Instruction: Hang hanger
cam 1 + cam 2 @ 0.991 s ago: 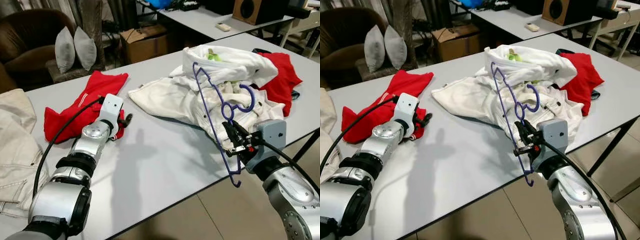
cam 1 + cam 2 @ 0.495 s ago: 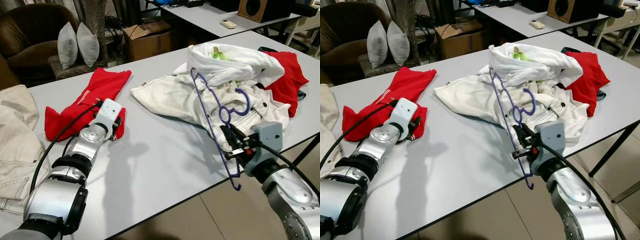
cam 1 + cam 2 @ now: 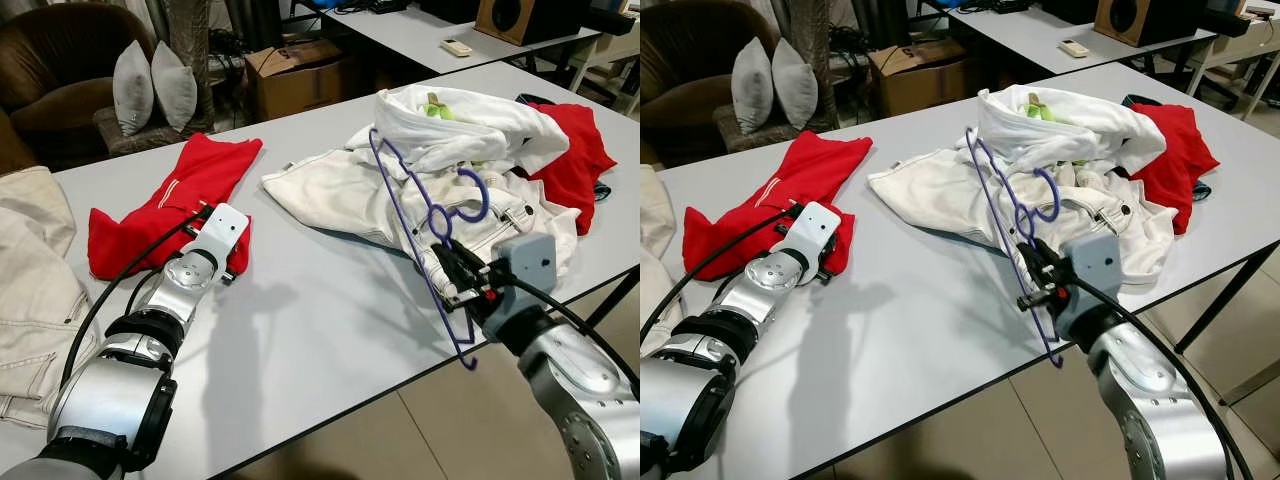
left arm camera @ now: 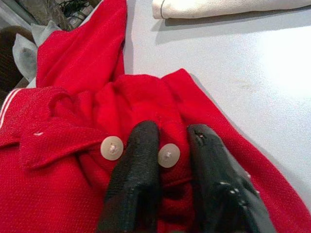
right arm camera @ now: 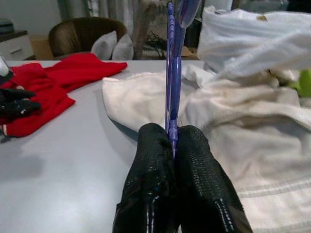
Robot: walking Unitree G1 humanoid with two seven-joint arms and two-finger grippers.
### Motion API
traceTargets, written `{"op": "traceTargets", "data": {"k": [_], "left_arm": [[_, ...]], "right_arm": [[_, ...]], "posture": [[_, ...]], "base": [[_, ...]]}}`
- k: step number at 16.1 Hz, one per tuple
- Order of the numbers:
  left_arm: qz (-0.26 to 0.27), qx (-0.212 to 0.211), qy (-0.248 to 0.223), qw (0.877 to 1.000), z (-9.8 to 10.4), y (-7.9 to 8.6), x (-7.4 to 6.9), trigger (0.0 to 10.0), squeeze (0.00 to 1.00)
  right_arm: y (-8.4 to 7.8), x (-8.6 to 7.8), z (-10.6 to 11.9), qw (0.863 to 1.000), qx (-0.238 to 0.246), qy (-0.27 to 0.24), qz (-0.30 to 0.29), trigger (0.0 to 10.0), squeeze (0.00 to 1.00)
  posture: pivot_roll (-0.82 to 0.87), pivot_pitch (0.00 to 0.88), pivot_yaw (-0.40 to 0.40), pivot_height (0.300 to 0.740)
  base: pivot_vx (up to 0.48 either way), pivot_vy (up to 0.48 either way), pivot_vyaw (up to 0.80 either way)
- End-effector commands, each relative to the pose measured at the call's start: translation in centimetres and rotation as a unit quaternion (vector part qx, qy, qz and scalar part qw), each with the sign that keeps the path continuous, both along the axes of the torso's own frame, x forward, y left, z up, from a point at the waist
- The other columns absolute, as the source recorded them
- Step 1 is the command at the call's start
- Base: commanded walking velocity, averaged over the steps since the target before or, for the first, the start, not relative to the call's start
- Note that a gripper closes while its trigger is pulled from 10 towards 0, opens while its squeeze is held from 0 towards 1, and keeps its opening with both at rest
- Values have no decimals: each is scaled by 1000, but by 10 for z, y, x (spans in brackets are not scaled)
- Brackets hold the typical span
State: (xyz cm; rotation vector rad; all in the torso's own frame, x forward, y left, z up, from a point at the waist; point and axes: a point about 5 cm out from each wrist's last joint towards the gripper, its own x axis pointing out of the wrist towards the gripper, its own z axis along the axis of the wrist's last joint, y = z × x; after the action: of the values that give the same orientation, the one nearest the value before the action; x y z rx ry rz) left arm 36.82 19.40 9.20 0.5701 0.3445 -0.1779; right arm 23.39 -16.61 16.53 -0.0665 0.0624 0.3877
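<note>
A purple wire hanger stands on edge over the table's front right, my right gripper shut on its shoulder near the hook. Its hook rises in front of a heap of white clothes. In the right wrist view the black fingers pinch the shoulder tightly. On the left, a red shirt lies flat on the grey table. My left gripper rests on its near edge. In the left wrist view the fingers press into bunched red cloth, with a white button between them.
A second red garment lies behind the white heap at the far right. Beige clothes hang over the left end. Beyond the table are an armchair with grey cushions, a cardboard box and another table.
My left gripper has drawn back and lowered onto the red shirt's near edge, closing on the cloth. The right gripper has carried the hanger slightly to the left.
</note>
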Motion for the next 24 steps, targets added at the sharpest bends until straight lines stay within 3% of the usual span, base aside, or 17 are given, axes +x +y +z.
{"op": "traceTargets", "data": {"k": [1,7,10,12,13,15,16,19,20,21,23,24], "left_arm": [[5,7,9,1000,-4,4,-3,0,0],[10,-2,-1,1000,-2,7,-2,0,0],[12,-51,-36,998,15,6,5,0,0],[-89,-113,-124,982,62,-6,19,0,0],[-108,-133,-144,975,75,-6,20,0,0],[-187,-180,-195,946,109,-2,17,0,0],[-203,-182,-203,941,116,1,15,0,0],[-182,-186,-266,928,152,23,17,0,0],[-135,-218,-320,912,173,34,18,0,0],[-133,-232,-329,906,176,35,18,0,0],[-142,-296,-374,867,192,35,13,0,0],[-130,-299,-377,867,194,37,14,0,0]], "right_arm": [[3,2,1,1000,-2,-5,9,10000,0],[7,8,-1,1000,1,-6,16,10000,0],[7,10,0,1000,4,-12,11,10000,0],[2,13,5,999,14,-28,-7,10000,0],[1,14,7,999,16,-32,-11,10000,0],[-2,15,9,999,22,-42,-21,10000,0],[-2,15,9,999,22,-44,-23,10000,0],[-3,18,16,997,38,-63,-27,10000,0],[-4,19,17,996,43,-69,-31,10000,0],[-5,19,17,996,43,-70,-32,10000,0],[-5,21,19,995,50,-81,-38,10000,0],[-5,22,20,994,52,-83,-40,10000,0]], "posture": [[-313,0,69,740],[-289,0,63,740],[-286,0,67,740],[-282,0,69,740],[-281,0,72,740],[-283,0,76,740],[-285,0,80,740],[-276,0,76,740],[-271,0,74,740],[-271,0,74,740],[-270,0,76,740],[-267,0,78,740]], "base": [[0,0,0],[0,0,0],[0,0,0],[0,0,0],[0,0,0],[0,0,0],[0,0,0],[0,0,0],[0,0,0],[0,0,0],[0,0,0],[0,0,0]]}}
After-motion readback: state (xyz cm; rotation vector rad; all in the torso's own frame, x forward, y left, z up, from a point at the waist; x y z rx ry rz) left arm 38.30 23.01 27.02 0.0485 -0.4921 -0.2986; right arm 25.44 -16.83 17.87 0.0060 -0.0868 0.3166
